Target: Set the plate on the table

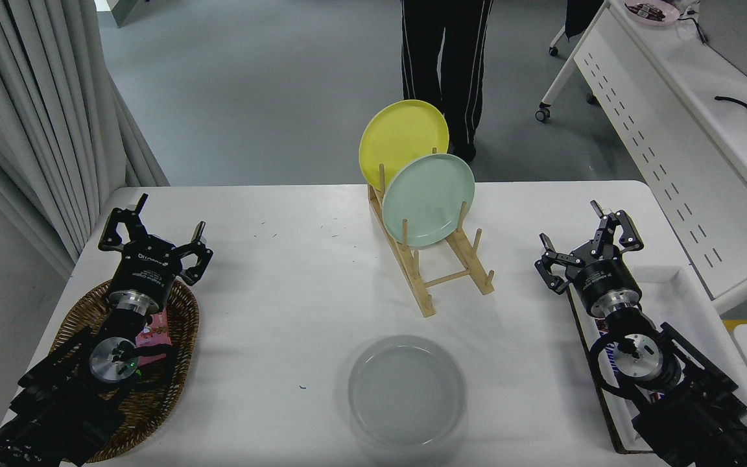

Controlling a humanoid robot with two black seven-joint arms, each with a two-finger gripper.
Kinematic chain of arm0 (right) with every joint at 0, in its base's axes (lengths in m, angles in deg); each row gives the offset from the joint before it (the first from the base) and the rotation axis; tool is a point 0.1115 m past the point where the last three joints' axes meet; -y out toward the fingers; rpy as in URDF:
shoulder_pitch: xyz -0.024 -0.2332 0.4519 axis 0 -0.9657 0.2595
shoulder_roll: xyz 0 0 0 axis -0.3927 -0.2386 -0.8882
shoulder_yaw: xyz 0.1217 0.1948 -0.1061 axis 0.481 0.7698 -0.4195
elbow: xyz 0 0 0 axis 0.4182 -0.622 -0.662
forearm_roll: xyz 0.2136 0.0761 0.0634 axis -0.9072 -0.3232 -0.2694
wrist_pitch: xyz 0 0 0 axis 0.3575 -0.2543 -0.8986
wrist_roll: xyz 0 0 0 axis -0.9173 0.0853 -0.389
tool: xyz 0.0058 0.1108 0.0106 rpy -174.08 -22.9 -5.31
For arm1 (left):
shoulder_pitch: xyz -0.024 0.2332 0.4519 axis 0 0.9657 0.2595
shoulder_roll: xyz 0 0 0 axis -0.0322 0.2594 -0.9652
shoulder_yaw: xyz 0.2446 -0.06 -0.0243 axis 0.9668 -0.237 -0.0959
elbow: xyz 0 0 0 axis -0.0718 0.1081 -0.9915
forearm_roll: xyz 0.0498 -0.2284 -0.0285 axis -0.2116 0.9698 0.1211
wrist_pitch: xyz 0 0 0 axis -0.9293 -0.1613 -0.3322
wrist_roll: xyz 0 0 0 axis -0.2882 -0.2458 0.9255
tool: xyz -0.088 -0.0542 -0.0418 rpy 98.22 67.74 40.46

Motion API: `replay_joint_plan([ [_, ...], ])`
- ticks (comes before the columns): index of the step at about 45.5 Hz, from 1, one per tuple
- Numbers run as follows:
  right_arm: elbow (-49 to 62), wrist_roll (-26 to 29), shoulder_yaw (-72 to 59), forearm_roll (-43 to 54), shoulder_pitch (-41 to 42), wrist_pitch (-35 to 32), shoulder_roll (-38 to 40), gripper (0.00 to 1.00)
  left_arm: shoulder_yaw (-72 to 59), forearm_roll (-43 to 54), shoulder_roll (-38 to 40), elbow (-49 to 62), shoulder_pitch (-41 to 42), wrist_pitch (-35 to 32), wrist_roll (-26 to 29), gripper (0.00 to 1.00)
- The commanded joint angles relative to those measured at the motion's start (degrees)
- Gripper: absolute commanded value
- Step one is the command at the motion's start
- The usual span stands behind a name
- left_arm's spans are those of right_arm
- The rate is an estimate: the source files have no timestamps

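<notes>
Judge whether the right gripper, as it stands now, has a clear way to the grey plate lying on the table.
Probably yes: the right gripper is open, and only bare table lies between it and the plate. The wooden rack stands farther back.

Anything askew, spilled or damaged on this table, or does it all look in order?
Nothing stands out. The grey plate lies flat on the table near its front edge. The yellow plate and mint plate stand upright in the wooden rack. Both claws, left and right, are open and empty.
</notes>
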Motion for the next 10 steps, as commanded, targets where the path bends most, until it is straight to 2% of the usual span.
replay_joint_plan([
  [1,0.15,0.01,0.09,-0.09,0.1,0.03,-0.03,1.0,0.0,0.0,0.0,0.0,0.0,0.0,0.0,1.0],
  [10,0.15,0.01,0.09,-0.09,0.1,0.03,-0.12,1.0,0.0,0.0,0.0,0.0,0.0,0.0,0.0,1.0],
])
